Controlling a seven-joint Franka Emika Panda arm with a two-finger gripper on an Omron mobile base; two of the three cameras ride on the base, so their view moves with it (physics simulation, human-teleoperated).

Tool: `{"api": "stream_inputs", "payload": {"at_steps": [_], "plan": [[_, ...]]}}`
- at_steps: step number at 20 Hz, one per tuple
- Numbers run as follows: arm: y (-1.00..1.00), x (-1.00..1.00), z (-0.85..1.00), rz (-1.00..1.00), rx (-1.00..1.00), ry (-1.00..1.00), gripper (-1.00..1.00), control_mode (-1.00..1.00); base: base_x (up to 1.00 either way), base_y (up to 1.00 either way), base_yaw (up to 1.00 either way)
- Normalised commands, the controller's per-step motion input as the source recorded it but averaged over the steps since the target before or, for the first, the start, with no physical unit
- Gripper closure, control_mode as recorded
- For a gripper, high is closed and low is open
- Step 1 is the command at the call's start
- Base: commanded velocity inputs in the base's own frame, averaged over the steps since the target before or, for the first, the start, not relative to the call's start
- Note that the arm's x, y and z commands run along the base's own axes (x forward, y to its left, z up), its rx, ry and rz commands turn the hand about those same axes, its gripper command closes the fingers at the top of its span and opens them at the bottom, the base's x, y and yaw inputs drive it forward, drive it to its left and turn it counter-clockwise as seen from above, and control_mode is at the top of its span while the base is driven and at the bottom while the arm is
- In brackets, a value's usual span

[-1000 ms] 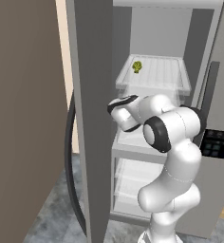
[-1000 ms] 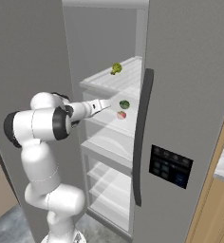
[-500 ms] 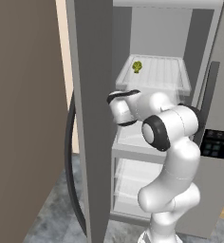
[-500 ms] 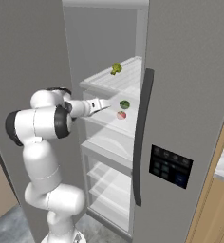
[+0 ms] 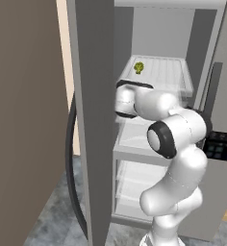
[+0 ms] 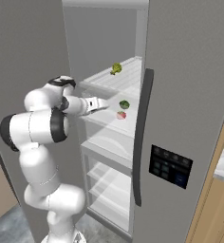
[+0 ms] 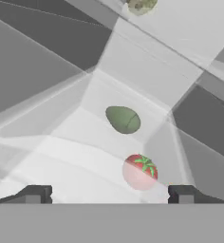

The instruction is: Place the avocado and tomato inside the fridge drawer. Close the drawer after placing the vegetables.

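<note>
**A:** How far are we with the job?

**B:** Pretty far, we think. The avocado (image 7: pixel 123 119) and the tomato (image 7: pixel 140 172) both lie inside the fridge drawer (image 7: pixel 61 128). We can see them through its clear, cloudy walls. So the putting-in part looks done.

**A:** What is left for us?

**B:** The drawer is pulled out, with its front wall sticking toward us. We have to push it shut. That is the last bit.

**A:** Are we holding anything?

**B:** No. Our gripper (image 7: pixel 109 194) has its two dark tips spread wide apart at the bottom of the hand view, with nothing between them. From the right side, the gripper (image 6: pixel 98 104) sits just in front of the drawer, near the two foods but not touching them.

**A:** What do the foods look like?

**B:** The avocado (image 6: pixel 125 104) is small, dark green, smooth and egg-shaped. It lies on its side, farther back. The tomato (image 6: pixel 121 115) is a little shiny red ball with a green star on top. It sits closer to us, near the avocado but apart from it.

**A:** What is that yellow-green lumpy thing?

**B:** That is a broccoli (image 5: pixel 139 67). It rests on the white shelf (image 5: pixel 168 77) above the drawer. It is not part of our job, so we leave it alone.
</note>
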Motion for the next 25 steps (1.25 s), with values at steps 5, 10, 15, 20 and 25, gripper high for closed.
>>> {"api": "stream_inputs", "payload": {"at_steps": [5, 10, 15, 20, 25], "plan": [[0.0, -0.88, 0.06, 0.0, 0.04, -0.04, -1.0, -1.0, 0.0, 0.0, 0.0], [0.0, -0.99, 0.08, 0.0, 0.03, -0.08, -1.0, -1.0, 0.0, 0.0, 0.0], [0.01, -1.0, 0.23, 0.0, 0.05, -0.06, -1.0, -1.0, 0.0, 0.0, 0.0], [0.16, -0.96, 0.43, 0.0, 0.06, 0.0, -1.0, -1.0, 0.0, 0.0, 0.0], [0.24, -0.87, 0.6, 0.0, 0.07, 0.0, -1.0, -1.0, 0.0, 0.0, 0.0]]}}
